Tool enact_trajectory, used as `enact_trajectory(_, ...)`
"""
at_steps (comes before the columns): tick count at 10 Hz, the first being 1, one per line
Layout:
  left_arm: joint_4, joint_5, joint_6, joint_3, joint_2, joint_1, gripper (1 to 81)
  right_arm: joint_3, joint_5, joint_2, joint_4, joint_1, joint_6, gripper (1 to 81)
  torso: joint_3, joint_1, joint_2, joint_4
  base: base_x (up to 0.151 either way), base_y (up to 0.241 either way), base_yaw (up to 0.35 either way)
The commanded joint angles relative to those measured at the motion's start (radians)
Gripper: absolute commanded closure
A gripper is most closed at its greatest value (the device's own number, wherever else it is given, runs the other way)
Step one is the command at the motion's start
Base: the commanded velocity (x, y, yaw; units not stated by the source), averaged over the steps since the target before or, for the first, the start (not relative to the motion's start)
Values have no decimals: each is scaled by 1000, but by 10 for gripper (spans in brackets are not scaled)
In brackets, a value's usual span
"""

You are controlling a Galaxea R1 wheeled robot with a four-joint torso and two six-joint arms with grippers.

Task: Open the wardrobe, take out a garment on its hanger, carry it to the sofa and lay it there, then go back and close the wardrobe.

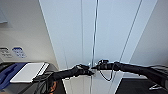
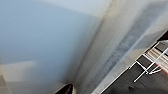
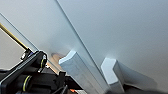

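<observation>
The wardrobe (image 1: pixel 100 37) fills the frame's centre, doors closed, contents hidden. Left gripper (image 1: pixel 90 72) and right gripper (image 1: pixel 94 67) meet at its handles (image 3: pixel 75 67), lower centre; the left is open, the right's finger state unclear.

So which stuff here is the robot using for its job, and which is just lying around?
For the job:
the wardrobe
its door handles
left gripper
right gripper

Just lying about:
white board on the left
blue thing beside it
labels on the wall
</observation>
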Motion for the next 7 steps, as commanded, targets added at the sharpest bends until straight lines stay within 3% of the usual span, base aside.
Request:
enact_trajectory(1, 17, -9, 2, -12, 59, -179, 10, 45, 7, 11, 0, 167, 1, 10, 0, 0, 0, 0, 0, 0, 0)
enact_trajectory(4, 6, -21, 2, 4, 91, -179, 10, 104, 23, -2, 4, 132, 4, 10, 0, 0, 0, 0, 0, 0, 0)
enact_trajectory(7, 7, -27, 2, 240, 31, -165, 10, 220, 93, -9, 4, 50, 4, 10, 0, 0, 0, 0, 0, 0, 0)
